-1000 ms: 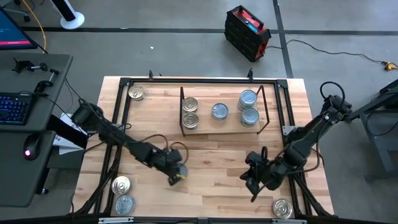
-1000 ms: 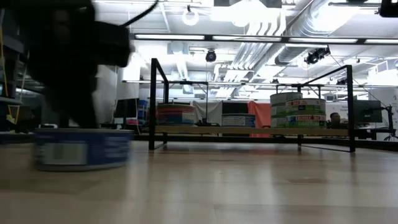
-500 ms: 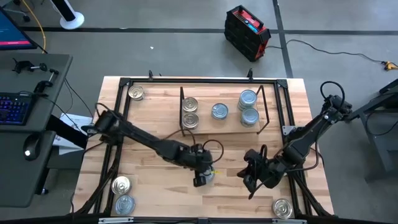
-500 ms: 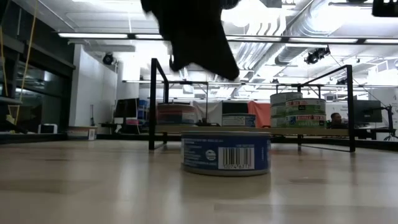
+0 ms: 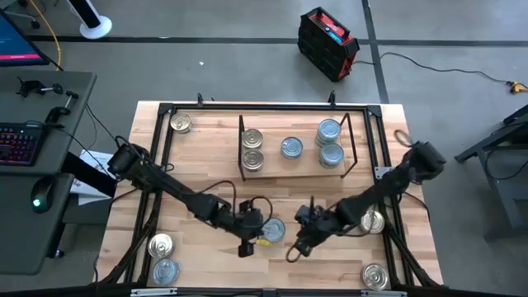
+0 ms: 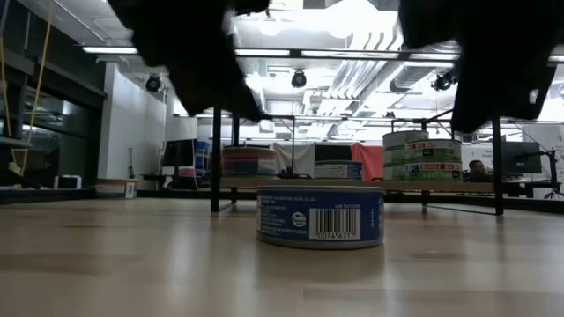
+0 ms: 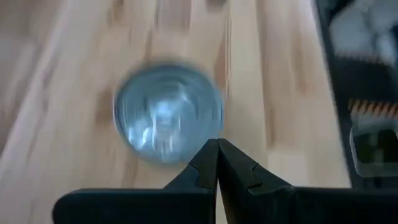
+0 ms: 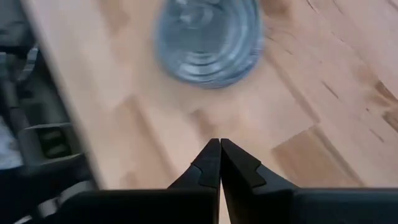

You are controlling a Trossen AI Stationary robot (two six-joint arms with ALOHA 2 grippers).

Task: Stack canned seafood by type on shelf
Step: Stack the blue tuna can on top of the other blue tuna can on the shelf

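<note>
A silver-blue lidded tin point(image 5: 272, 229) stands flat on its base on the table, seen side-on in the low view point(image 6: 320, 216). My left gripper point(image 5: 257, 238) hovers shut just to its left, above its rim point(image 7: 217, 149). My right gripper point(image 5: 297, 238) hangs shut to the tin's right point(image 8: 219, 149), pointing down at the table short of the tin point(image 8: 208, 37). On the shelf point(image 5: 309, 165) sit two gold tins point(image 5: 252, 148), one silver-blue tin point(image 5: 291, 148) and two silver-blue stacks point(image 5: 330, 142).
Loose tins lie around: gold point(image 5: 180, 124) at the far left, gold point(image 5: 161, 245) and silver-blue point(image 5: 165, 271) at the near left, gold point(image 5: 373, 221) under my right arm, gold point(image 5: 375, 276) at the near right. A black frame point(image 5: 247, 107) borders the table.
My left gripper slid the silver-blue tin along the table toward the right edge, then rose off it and drew back a little to the left, rolling its wrist. My right gripper came down and toward the table's left, close to the tin. The tin now stands still.
</note>
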